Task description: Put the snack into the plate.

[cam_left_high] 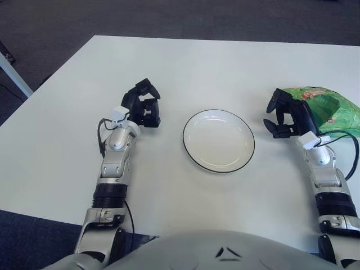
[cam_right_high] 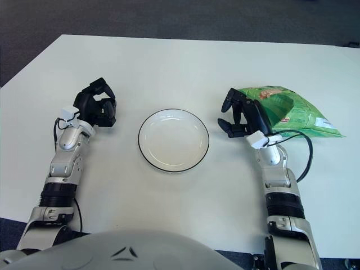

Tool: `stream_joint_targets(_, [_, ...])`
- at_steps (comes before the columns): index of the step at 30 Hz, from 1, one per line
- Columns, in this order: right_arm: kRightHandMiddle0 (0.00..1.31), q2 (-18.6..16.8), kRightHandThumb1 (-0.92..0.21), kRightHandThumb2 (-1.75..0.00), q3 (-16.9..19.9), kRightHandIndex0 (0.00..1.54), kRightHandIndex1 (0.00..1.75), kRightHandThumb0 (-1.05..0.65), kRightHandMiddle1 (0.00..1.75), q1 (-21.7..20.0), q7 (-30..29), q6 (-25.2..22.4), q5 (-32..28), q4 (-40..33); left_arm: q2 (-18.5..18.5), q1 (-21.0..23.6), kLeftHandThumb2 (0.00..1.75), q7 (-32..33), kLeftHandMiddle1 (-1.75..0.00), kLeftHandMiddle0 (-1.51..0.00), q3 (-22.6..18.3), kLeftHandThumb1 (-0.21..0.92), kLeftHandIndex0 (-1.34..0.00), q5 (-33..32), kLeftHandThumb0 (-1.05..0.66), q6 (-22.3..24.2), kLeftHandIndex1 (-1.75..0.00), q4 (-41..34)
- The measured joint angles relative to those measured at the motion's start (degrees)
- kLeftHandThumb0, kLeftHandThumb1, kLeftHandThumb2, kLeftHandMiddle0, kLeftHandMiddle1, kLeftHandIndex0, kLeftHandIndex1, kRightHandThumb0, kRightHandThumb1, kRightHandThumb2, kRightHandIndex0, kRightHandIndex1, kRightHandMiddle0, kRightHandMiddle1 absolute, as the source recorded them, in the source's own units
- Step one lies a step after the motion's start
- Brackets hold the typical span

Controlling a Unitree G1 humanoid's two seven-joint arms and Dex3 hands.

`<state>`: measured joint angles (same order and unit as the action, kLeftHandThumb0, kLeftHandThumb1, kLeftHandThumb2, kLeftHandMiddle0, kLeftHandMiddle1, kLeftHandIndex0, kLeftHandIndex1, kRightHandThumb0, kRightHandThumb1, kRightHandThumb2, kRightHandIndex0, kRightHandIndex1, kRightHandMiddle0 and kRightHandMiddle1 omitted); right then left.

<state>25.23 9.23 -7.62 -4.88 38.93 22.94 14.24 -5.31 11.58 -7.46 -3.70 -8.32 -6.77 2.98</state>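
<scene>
White table: plate, white w/ dark rim, centre, bare. Snack bag, green, right of plate; right eye view shows whole bag, left eye view cuts its right end. Right hand at bag's left edge, fingers spread wide, holding nothing. Left hand left of plate, fingers curled, holding nothing

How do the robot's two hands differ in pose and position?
The left hand has its fingers curled and shows beside the plate on its left; the right hand has its fingers spread, right of the plate at the green snack bag. Both hold nothing.
</scene>
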Motion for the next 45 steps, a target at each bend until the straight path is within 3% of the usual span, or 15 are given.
stream_joint_targets(10, [0.43,2.28,-0.55,-1.02,0.1,0.82,1.75,-0.41,1.75,0.59,-12.16,3.48,12.34,-2.12,-0.01,0.0,1.46,0.0,-1.75,-1.33,0.18,0.2,-0.71,0.28,-0.52,-0.01,-1.75,0.08])
stream_joint_targets(18, [0.4,4.49,-0.59,-0.98,0.48,0.71,1.75,-0.4,1.75,1.99,-15.16,3.88,14.67,-7.63,-0.03,0.08,1.46,0.0,-1.75,-1.32,0.2,0.2,-0.71,0.29,-0.52,-0.39,-1.75,0.39])
stream_joint_targets(19, [0.38,4.63,-0.51,-1.08,0.48,0.67,1.73,-0.26,1.75,2.06,-15.3,3.89,14.67,-7.87,-0.03,0.08,1.46,0.0,-1.75,-1.32,0.2,0.2,-0.71,0.29,-0.52,-0.45,-1.75,0.42])
stream_joint_targets(21, [0.36,4.83,-0.45,-1.15,0.6,0.64,1.7,-0.14,1.75,2.41,-15.4,3.77,14.65,-8.74,-0.01,0.13,1.46,0.0,-1.75,-1.32,0.21,0.2,-0.71,0.31,-0.52,-0.62,-1.75,0.55])
stream_joint_targets(24, [0.35,5.06,-0.42,-1.18,1.16,0.61,1.64,-0.05,1.75,3.34,-15.41,3.67,14.52,-10.89,0.01,0.21,1.46,0.0,-1.75,-1.32,0.25,0.2,-0.71,0.38,-0.53,-0.9,-1.75,0.79])
stream_joint_targets(29, [0.31,5.39,-0.52,-1.02,2.69,0.53,1.55,-0.01,1.75,4.55,-15.43,3.24,14.21,-13.32,0.04,0.29,1.46,0.0,-1.75,-1.32,0.33,0.2,-0.71,0.55,-0.53,-1.43,-1.75,1.14])
stream_joint_targets(32, [0.23,5.39,-0.67,-0.81,3.83,0.44,1.53,-0.01,1.75,5.48,-15.07,2.09,13.82,-14.98,0.07,0.4,1.46,0.0,-1.75,-1.32,0.37,0.2,-0.71,0.57,-0.52,-1.9,-1.75,1.37])
stream_joint_targets(35, [0.24,5.39,-0.8,-0.67,5.6,0.35,1.47,-0.27,1.75,7.44,-13.79,-0.33,13.42,-18.14,0.05,0.51,1.46,0.0,-1.75,-1.32,0.39,0.2,-0.71,0.57,-0.52,-2.04,-1.75,1.57])
stream_joint_targets(40, [0.22,5.39,-0.87,-0.59,9.24,0.3,1.41,-0.35,1.75,11.97,-10.76,-4.6,11.64,-22.99,-0.04,0.62,1.46,0.0,-1.75,-1.32,0.43,0.2,-0.71,0.58,-0.52,-2.1,-1.75,1.85])
stream_joint_targets(41, [0.17,5.39,-0.88,-0.59,9.89,0.28,1.41,-0.5,1.69,12.72,-10.22,-5.76,11.55,-23.83,-0.06,0.56,1.46,0.0,-1.75,-1.32,0.43,0.2,-0.71,0.59,-0.52,-2.12,-1.75,1.92])
stream_joint_targets(45, [0.09,5.29,-0.89,-0.6,11.08,0.25,1.38,-0.71,1.59,14.1,-8.6,-9.35,11.55,-25.97,-0.22,0.47,1.46,-0.01,-1.75,-1.32,0.46,0.2,-0.71,0.59,-0.52,-2.17,-1.75,2.24])
